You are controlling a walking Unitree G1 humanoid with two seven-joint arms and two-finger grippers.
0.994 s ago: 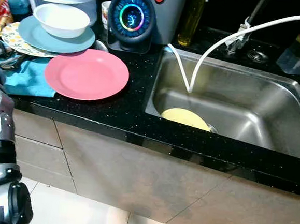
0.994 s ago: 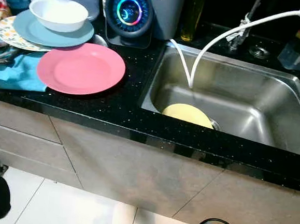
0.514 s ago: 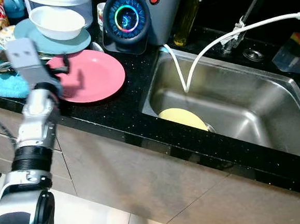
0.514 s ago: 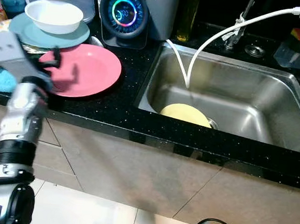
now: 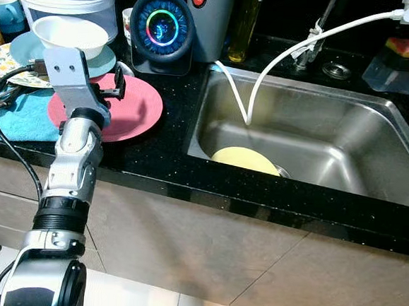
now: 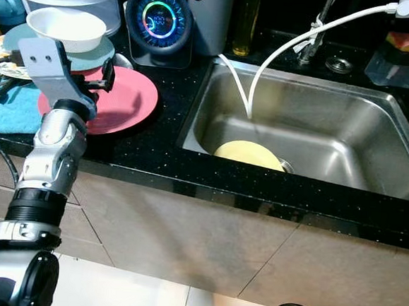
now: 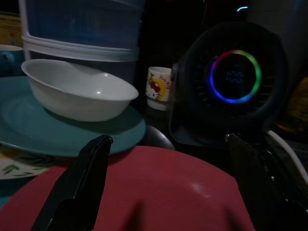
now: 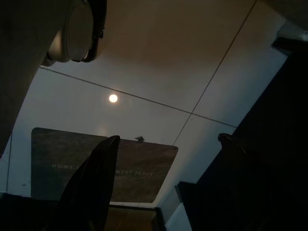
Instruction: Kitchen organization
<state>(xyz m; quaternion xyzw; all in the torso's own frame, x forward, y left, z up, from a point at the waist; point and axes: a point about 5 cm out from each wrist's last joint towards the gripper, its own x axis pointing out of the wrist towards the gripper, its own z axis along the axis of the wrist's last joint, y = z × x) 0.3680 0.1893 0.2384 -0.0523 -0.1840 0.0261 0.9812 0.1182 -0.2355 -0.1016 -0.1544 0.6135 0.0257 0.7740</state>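
Round pink plastic plate, flat and shallow, glossy, lies on the black speckled countertop left of the stainless steel sink; its left edge sits just beside a blue cloth. Behind it a teal plate carries a white bowl. A round black device with a rainbow ring display stands behind the pink plate, a small cartoon mug next to it. A pale yellow plate lies in the sink under a white hose.

Left gripper hovers low over the pink plate, fingers spread wide, holding nothing; contact with the plate can't be told. Right gripper hangs high above the floor, fingers spread apart, empty.
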